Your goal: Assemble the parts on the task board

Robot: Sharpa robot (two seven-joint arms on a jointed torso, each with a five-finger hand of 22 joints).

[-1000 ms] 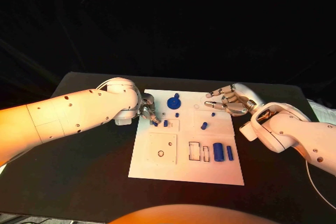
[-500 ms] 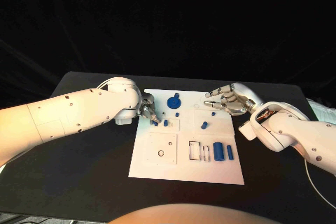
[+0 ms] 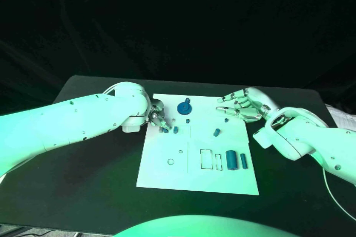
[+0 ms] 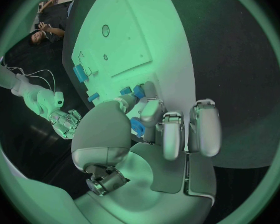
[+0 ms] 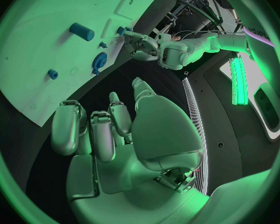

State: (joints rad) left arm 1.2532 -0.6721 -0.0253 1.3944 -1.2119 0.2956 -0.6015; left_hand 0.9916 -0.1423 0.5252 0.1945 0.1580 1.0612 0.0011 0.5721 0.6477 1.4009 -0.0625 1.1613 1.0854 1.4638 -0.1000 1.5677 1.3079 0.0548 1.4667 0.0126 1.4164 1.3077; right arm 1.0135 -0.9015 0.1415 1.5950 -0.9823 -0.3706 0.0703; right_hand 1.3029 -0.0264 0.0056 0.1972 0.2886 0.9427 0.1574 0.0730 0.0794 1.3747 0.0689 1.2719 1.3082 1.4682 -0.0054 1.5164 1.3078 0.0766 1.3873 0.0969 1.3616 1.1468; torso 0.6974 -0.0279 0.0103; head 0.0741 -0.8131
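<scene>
The white task board (image 3: 194,171) lies mid-table. My left hand (image 3: 156,117) hangs over its far left edge, fingertips down beside two small blue parts (image 3: 164,129) standing there. In the left wrist view a round blue disc shows between the thumb and fingers, lying on the board behind those two parts (image 4: 139,91). My right hand (image 3: 242,105) hovers above the board's far right corner, fingers apart and holding nothing. The round blue disc (image 3: 184,109), a blue block (image 3: 216,132) and a blue cylinder (image 3: 231,159) rest on the board.
A slim blue bar (image 3: 243,161) lies beside the cylinder, next to two rectangular slots (image 3: 206,159). A square recess with a hole (image 3: 171,161) is at the board's near left. Black tabletop (image 3: 89,185) surrounds the board.
</scene>
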